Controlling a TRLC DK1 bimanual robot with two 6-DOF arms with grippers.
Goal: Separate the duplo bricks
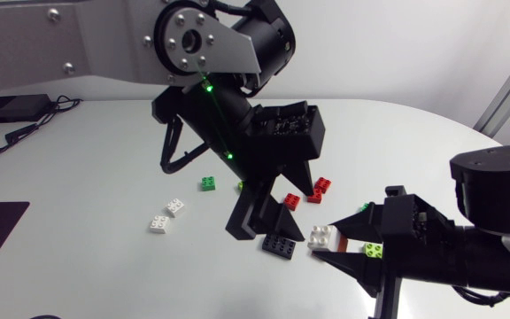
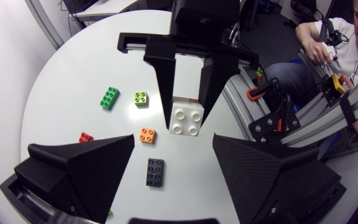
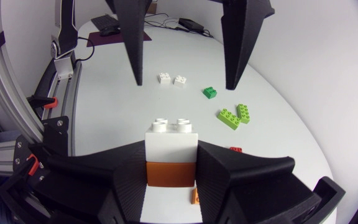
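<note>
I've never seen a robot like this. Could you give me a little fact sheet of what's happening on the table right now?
right arm: right gripper shut on a two-brick stack
stack: white brick stuck on brown brick, not yet separated
left arm: left gripper open, ahead of the stack, not touching it
loose on the table: black brick, orange brick, green brick, and a few more
</note>
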